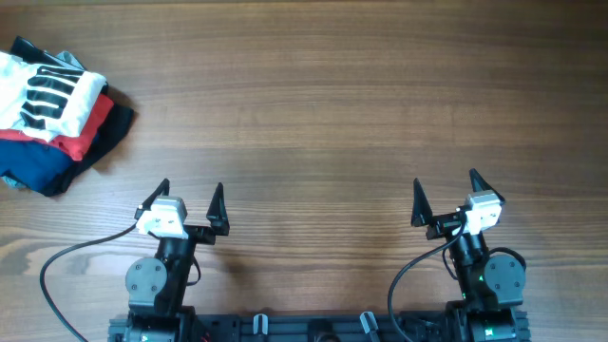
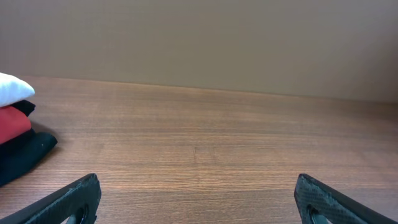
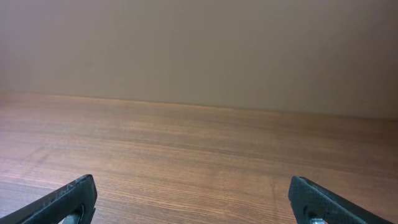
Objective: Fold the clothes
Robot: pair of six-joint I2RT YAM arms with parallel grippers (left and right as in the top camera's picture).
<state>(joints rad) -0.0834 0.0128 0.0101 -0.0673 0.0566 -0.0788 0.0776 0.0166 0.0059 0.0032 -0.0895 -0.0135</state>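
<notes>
Observed: white shirt w/ black block-stripe print, folded, lying on top of a red garment and a navy garment at far-left corner of table. L gripper and R gripper are positioned near the bases, well apart from the stack. Both finger pairs are spread wide, w/ nothing grasped.

Overhead camera: fixed high, looking straight down on the table. Both wrist cameras: low, near the wood, facing level across it toward a plain wall. Overhead and left wrist views share the white shirt at far left.
</notes>
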